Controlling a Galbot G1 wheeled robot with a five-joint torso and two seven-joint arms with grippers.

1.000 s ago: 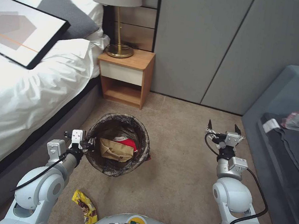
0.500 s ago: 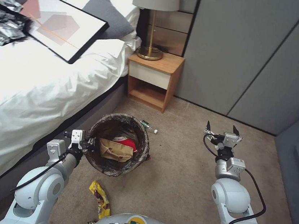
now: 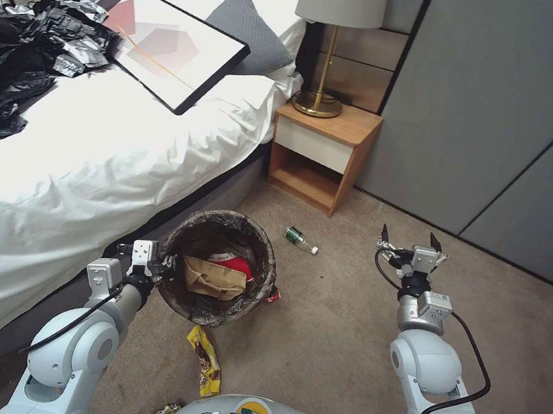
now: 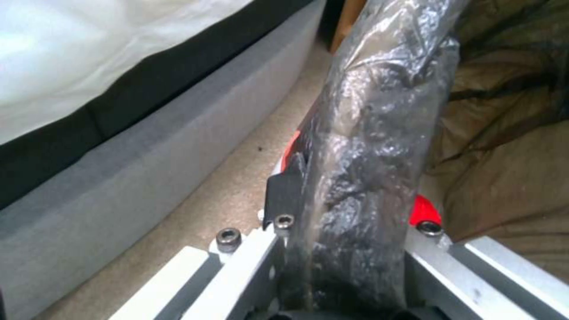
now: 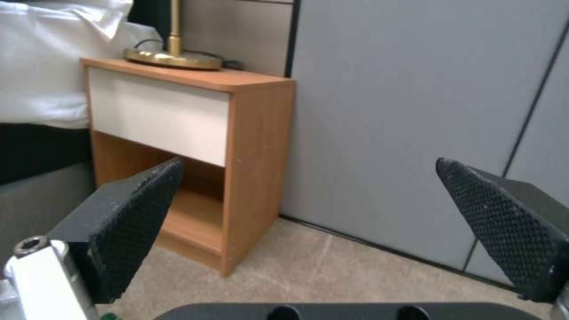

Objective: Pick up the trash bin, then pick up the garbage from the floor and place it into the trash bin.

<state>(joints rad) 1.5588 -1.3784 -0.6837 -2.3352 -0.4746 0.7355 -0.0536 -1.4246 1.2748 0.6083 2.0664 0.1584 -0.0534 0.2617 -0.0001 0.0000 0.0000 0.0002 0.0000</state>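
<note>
The left gripper [image 3: 165, 266] stays clenched on the rim of the small round trash bin with its dark plastic liner [image 3: 261, 279], held beside the white bed [image 3: 93, 164]; a tan paper bag [image 3: 212, 278] and a red-and-white paper cup [image 3: 234, 264] lie inside. The right gripper [image 3: 408, 237] hovers over the carpet, fingers [image 5: 133, 222] spread and empty. The head camera has swung since the earlier picture: the small clear bottle [image 3: 301, 239] now lies farther from the bin's rim, the yellow-brown snack wrapper [image 3: 205, 360] sits nearer it, and the wooden nightstand [image 3: 320, 155] has shifted.
</note>
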